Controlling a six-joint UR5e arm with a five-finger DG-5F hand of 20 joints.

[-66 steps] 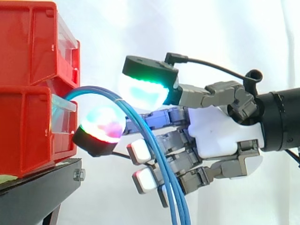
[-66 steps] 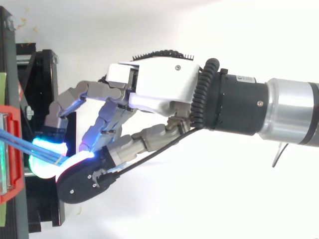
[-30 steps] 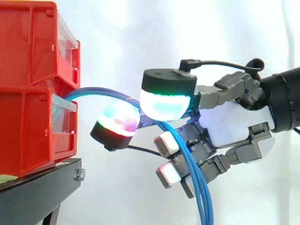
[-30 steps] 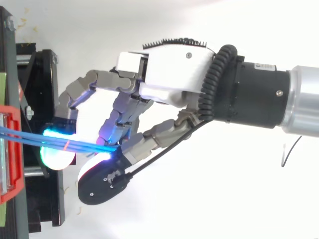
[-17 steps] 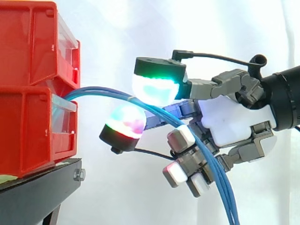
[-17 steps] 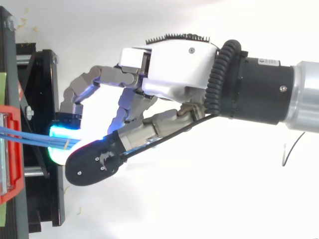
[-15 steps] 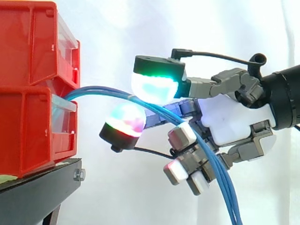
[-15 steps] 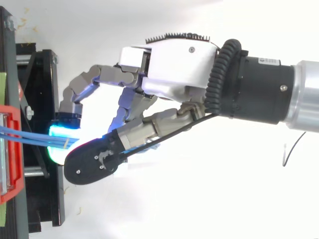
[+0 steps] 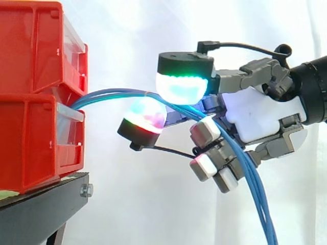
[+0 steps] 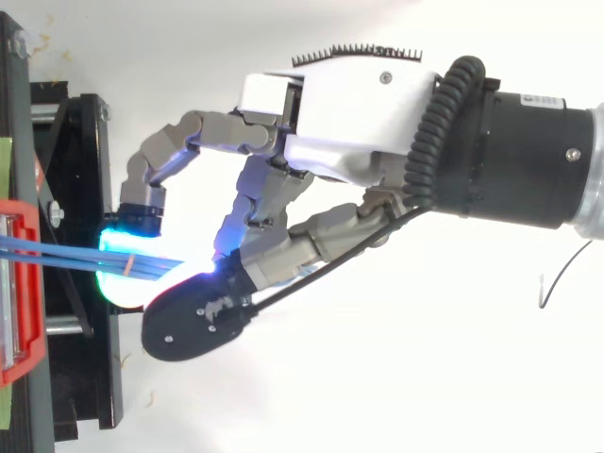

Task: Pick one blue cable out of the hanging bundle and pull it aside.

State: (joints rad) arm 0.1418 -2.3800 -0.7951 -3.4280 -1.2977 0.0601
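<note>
Blue cables (image 9: 110, 94): several strands run together out of the lower red bin (image 9: 25, 143) beyond the fingertips, arch toward the hand (image 9: 260, 115), and drop away beneath it.
Cables at the hand: threaded under the green-glowing pad (image 9: 183, 88) and over the multicoloured pad (image 9: 148, 113), lying across the smaller white fingertips (image 9: 204, 131). From above, lost between the cyan glow and the black-backed pad (image 10: 198, 321).
Hand: closed on the bundle, fingers curled, more than one strand inside the grasp. Cannot tell whether any single strand is parted from the rest.
Surroundings: upper red bin (image 9: 30, 46) stacked on the lower one, both on a black stand (image 9: 36, 212) opposite the palm. White curtain (image 9: 127, 30) behind.
</note>
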